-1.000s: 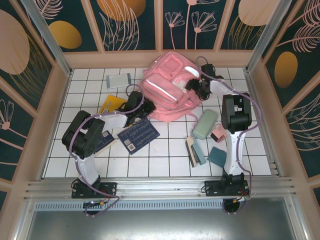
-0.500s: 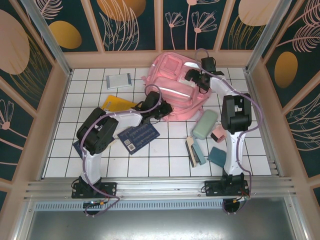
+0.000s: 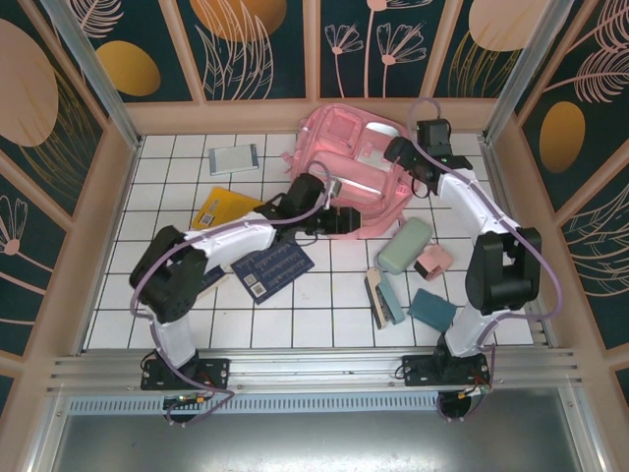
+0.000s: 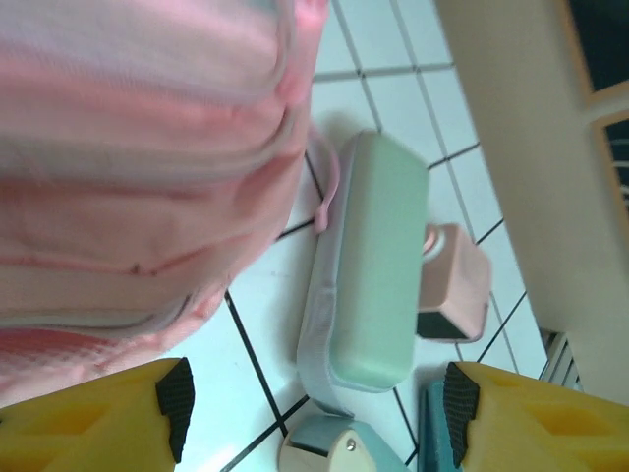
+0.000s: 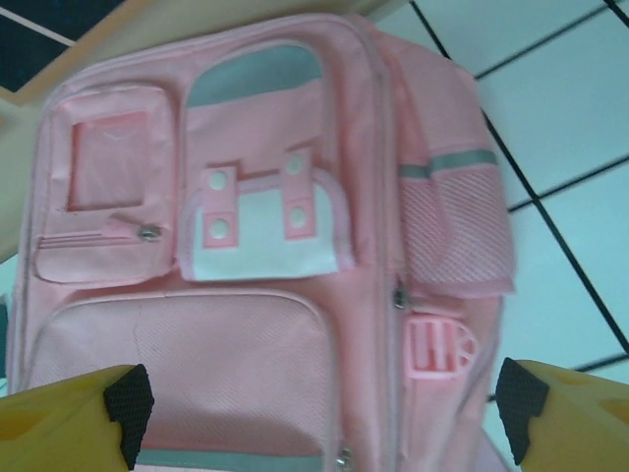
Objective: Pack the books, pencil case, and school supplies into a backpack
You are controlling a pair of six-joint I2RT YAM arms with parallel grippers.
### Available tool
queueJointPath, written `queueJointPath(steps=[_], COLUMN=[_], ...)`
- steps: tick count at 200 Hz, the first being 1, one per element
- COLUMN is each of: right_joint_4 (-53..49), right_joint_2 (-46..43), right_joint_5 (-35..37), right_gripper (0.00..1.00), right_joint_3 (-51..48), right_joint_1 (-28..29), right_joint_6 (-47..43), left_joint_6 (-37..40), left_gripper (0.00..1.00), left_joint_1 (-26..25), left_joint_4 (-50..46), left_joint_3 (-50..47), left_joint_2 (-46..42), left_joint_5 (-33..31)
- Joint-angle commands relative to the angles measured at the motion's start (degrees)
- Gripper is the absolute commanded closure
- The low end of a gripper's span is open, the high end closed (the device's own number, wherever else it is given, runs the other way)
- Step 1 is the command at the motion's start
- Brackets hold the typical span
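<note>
The pink backpack (image 3: 354, 182) lies front-up at the back of the table, and its edge shows in the left wrist view (image 4: 147, 147). My left gripper (image 3: 342, 218) is at its near edge, open and empty (image 4: 314, 413). It looks toward the mint pencil case (image 4: 373, 265), the pink block (image 4: 457, 285) and the stapler (image 4: 339, 447). My right gripper (image 3: 403, 154) hovers open (image 5: 322, 403) over the backpack's front pockets (image 5: 246, 226). The yellow book (image 3: 224, 208), navy book (image 3: 273, 265) and grey book (image 3: 234, 158) lie to the left. The pencil case (image 3: 404, 245), pink block (image 3: 432, 262), stapler (image 3: 383, 297) and teal pad (image 3: 432, 308) lie on the right.
Wooden walls (image 3: 113, 211) fence the white tiled table (image 3: 324, 310) on three sides. A metal rail (image 3: 314, 369) runs along the near edge. The right wall (image 4: 521, 147) stands close behind the pencil case.
My left gripper has slid right along the backpack's near edge and opened. The right arm has swung out toward the back right, and the backpack has shifted and changed shape.
</note>
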Motion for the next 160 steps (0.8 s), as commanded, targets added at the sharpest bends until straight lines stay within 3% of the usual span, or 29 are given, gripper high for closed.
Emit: queueJointPath(steps=[1,30,61,96,115,160], right_joint_4=[2.4,4.4,4.9,2.9,2.1,1.5], right_joint_2=[-0.7,1.1,5.8,13.0,16.8,24.4], right_joint_5=[-3.9,-8.2,-9.8,-10.3,-12.1,-16.3], right_gripper=[0.09,0.08,0.05,0.05,0.06,0.13], right_joint_3=[-4.1,-7.0,-5.6,-0.5,2.6,11.1], right_joint_1=[-0.4,-3.7,-4.8,-5.2,-5.2,-2.9], right_joint_6=[3.3,6.2,6.0,4.5,3.4,0.1], left_joint_6=[1.7,0.5,2.9,1.5,-0.2,-5.3], left_gripper=[0.31,0.32,0.31,0.33,0.37,0.43], left_joint_1=[7.6,14.9,18.3,18.7,18.7,18.5], left_joint_4=[-4.4,-5.8,-10.4,-12.6,-9.5,1.8], left_joint_3=[2.5,7.7,21.1,33.7,29.4,8.0], left_joint_2=[-3.8,2.0,13.9,26.6,25.2,13.5], left_joint_5=[-5.1,-6.6,-8.7,-1.5,-0.5,2.8])
